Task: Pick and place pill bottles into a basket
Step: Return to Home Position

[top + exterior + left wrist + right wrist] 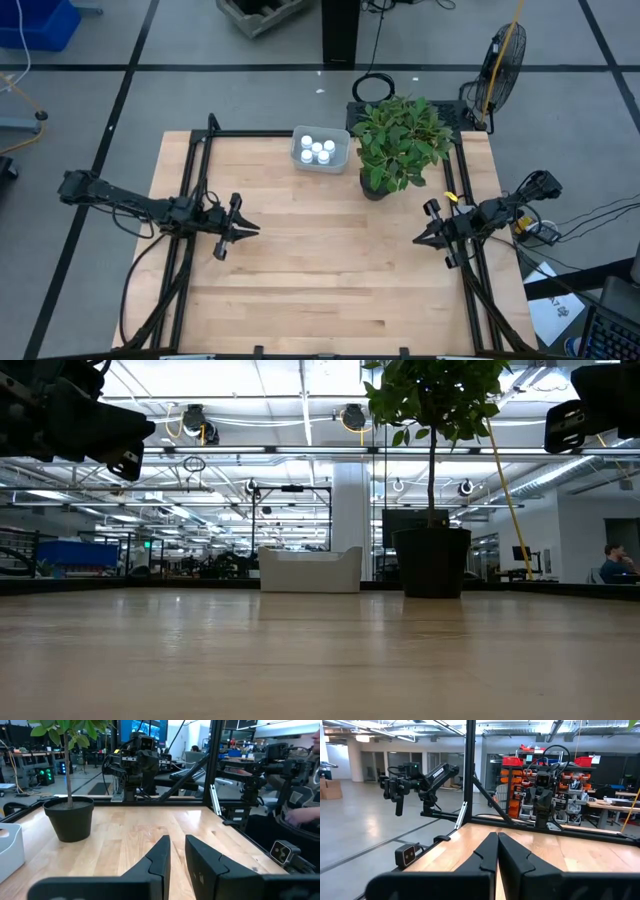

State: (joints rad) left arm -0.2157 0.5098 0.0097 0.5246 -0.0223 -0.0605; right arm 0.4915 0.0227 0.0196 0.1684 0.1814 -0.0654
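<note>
Near the left edge of the tabletop (320, 290) the left gripper (252, 228) is being held empty, its jaws drawn almost together. By the far edge, all five pill bottles (318, 150) are standing upright in the basket (297, 155), just beside the plant (400, 140). They are being judged light, rigid and smooth, best pinched across the cap from above. Near the right edge the right gripper (420, 238) is being held empty, jaws together.
</note>
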